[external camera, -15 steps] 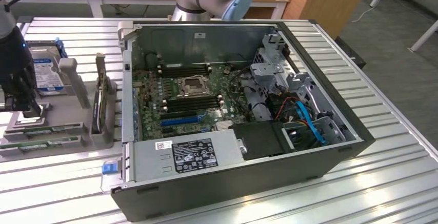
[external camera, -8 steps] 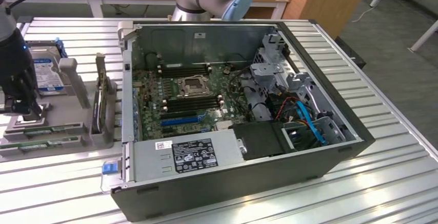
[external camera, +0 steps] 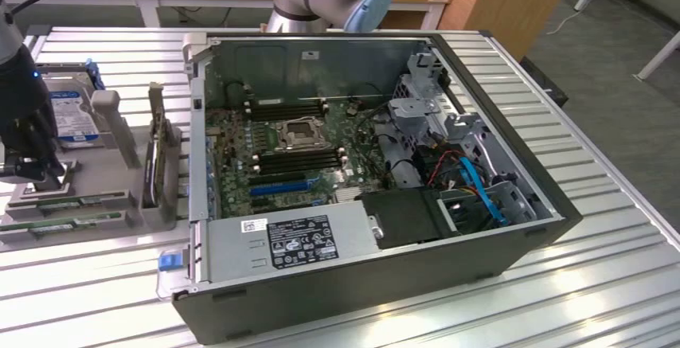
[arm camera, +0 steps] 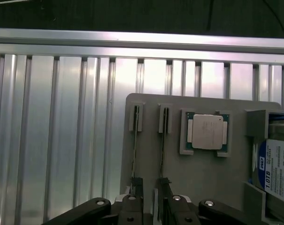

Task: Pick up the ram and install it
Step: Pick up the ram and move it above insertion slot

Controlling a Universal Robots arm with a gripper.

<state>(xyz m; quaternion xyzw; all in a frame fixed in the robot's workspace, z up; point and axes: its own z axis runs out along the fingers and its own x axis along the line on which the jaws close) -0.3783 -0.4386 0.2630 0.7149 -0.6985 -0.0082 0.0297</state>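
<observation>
1. Jaws hang low over the grey tray (external camera: 119, 205) at the exterior view's left, well apart from the open computer case (external camera: 537, 232). In the wrist view we see them a little apart, with nothing clamped between them.
2. Both sticks sit untouched in the tray: one ram stick (external camera: 69, 202) and its twin (external camera: 64, 224) just beside it, lying parallel. Each stands on its long edge in a narrow slot. We judge this leaves the upper edge free for a pinch from above.
3. In the wrist view the fingertips (arm camera: 138, 183) reach down near one end of the two sticks. We cannot tell which stick they are lined up on.
4. A square silver processor (arm camera: 206, 132) lies flat in its own pocket next to the sticks, with a hard drive (external camera: 66, 113) beyond it. Neither belongs to this job.
5. Inside the case, black memory slots (external camera: 302, 161) flank the processor socket. We judge the task barely begun, with nothing picked up and nothing installed.
6. Tray and case both rest on the slatted metal surface (external camera: 595, 284).
</observation>
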